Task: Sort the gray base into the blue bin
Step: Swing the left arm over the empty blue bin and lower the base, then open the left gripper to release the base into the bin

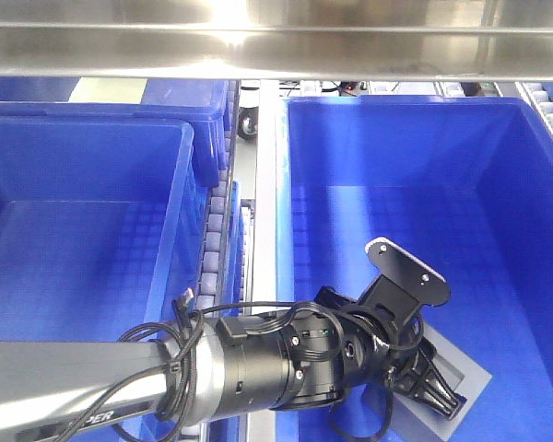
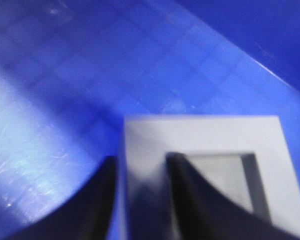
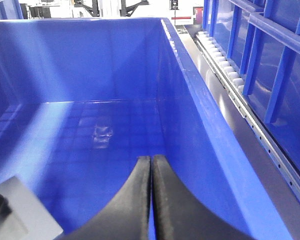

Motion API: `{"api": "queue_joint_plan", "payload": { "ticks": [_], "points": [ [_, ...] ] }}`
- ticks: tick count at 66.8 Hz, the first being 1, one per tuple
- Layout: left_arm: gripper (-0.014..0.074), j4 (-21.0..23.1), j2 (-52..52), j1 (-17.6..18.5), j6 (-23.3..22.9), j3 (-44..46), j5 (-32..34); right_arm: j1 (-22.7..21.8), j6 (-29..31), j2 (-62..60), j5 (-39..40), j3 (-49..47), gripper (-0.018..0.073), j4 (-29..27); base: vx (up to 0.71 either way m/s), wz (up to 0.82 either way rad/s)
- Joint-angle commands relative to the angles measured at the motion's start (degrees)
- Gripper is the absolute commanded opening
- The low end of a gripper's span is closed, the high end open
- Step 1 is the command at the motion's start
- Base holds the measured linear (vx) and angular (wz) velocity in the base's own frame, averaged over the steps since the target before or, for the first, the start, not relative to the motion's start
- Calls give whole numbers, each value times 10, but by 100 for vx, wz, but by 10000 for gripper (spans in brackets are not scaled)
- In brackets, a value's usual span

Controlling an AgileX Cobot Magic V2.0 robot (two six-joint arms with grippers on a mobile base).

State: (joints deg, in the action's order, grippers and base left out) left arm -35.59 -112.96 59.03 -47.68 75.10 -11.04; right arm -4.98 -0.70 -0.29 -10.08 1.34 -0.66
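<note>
Gray base [image 2: 200, 140]: matte light-gray block, square recess in its upper face, resting on the gridded floor of the blue bin [image 1: 498, 184], near corner.
Left gripper [image 2: 140, 200]: fingers straddle one wall of the block, one outside, one in the recess; closed on that wall.
Right gripper [image 3: 151, 200]: fingers pressed together, holding nothing, above the bin.

We see the gray base [image 1: 442, 391] lying on the floor inside the blue bin [image 1: 405, 120], near its front. A second bin [image 1: 180, 157] sits left of the blue bin, a roller track [image 1: 217, 230] between them.
</note>
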Motion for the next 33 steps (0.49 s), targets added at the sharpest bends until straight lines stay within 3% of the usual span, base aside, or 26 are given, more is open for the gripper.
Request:
{"api": "queue_joint_plan", "payload": {
  "ticks": [1, 8, 18, 23, 33],
  "points": [
    [395, 2, 31, 3, -6, 18, 23, -2, 7, 11, 15, 4, -5, 3, 0, 0],
    [438, 9, 38, 6, -8, 18, 10, -2, 7, 11, 15, 4, -5, 3, 0, 0],
    [419, 29, 65, 18, -6, 16, -81, -2, 7, 11, 15, 4, -5, 3, 0, 0],
    [366, 27, 86, 22, 16, 15, -130, -2, 7, 11, 15, 4, -5, 3, 0, 0],
    [143, 27, 143, 42, 102, 15, -174, -2, 7, 11, 15, 4, -5, 3, 0, 0]
  ]
}}
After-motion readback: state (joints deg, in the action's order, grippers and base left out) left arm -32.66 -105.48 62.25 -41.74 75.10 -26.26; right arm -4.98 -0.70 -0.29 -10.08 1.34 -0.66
